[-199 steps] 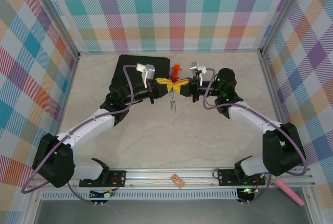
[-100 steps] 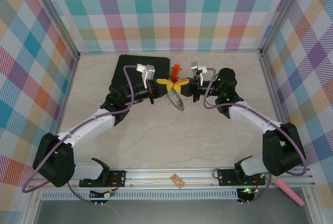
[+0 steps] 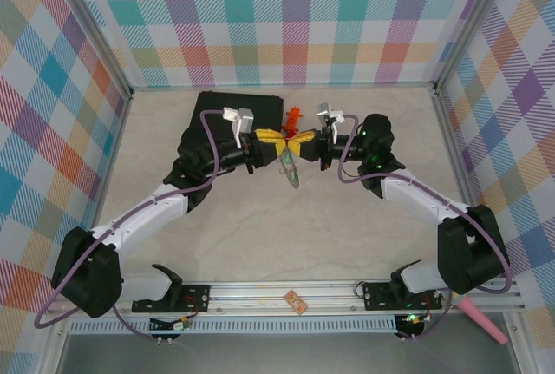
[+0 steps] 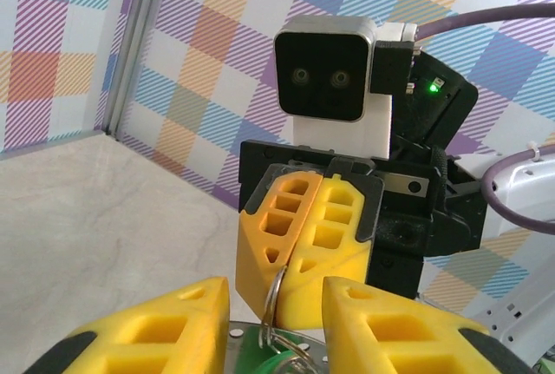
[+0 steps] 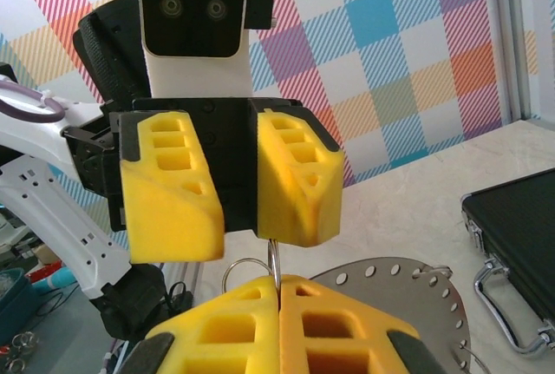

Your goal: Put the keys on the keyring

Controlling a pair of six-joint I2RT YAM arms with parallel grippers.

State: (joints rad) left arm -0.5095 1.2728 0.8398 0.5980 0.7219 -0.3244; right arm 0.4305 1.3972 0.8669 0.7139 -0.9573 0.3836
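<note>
Thin grey metal keyring (image 3: 291, 171) hung in the air over the far middle of the beige table (image 3: 260, 235), pinched at its top by the closed yellow fingers of the right gripper (image 3: 301, 141). The left gripper (image 3: 275, 137) faced it, fingers narrowly apart, near a black rectangular case (image 3: 212, 107).

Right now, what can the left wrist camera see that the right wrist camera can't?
Left wrist view: a green tag low between the parted jaws of the left gripper. Right wrist view: a black case with a metal handle, and a grey round plate dotted with holes. Both: the right gripper shut on a thin metal ring, plus the checked wall.
</note>
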